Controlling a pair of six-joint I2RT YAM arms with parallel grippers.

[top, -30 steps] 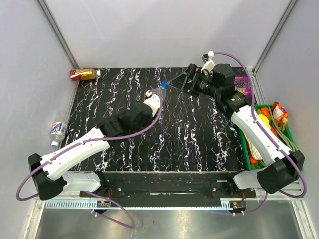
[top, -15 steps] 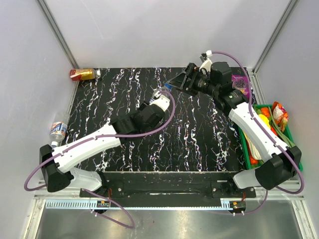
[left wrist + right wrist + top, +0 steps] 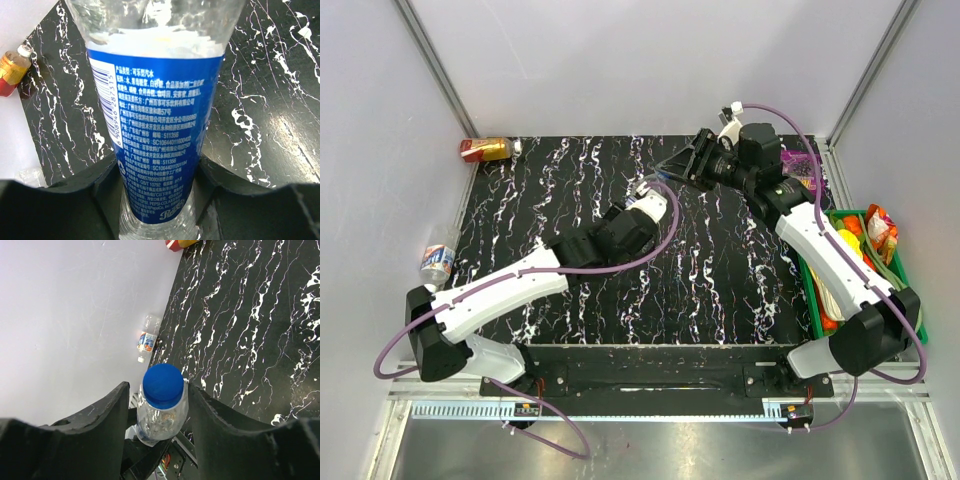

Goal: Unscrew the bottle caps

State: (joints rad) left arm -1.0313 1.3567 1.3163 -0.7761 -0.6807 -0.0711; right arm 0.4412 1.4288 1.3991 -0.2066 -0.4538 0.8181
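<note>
The Pepsi bottle [image 3: 160, 125], clear with a blue label, is gripped at its lower body by my left gripper [image 3: 157, 180], which is shut on it and holds it tilted above the table [image 3: 720, 260]. Its dark blue cap [image 3: 163, 385] sits between the jaws of my right gripper [image 3: 160, 397]; the right jaw is close against the bottle's shoulder, and a narrow gap shows on the left. From above, the two grippers meet near the table's far middle [image 3: 665, 178]. Another bottle [image 3: 438, 258] lies off the table's left edge, with its white cap [image 3: 141, 359] on.
A red-and-gold drink bottle [image 3: 485, 149] lies at the far left corner. A green bin [image 3: 807, 270] of colourful items stands along the right edge, with a purple packet [image 3: 807, 165] behind it. White walls close in on the back and both sides.
My left arm has carried the bottle slightly right, already close to the right gripper. The right gripper's jaws have narrowed around the blue cap.
</note>
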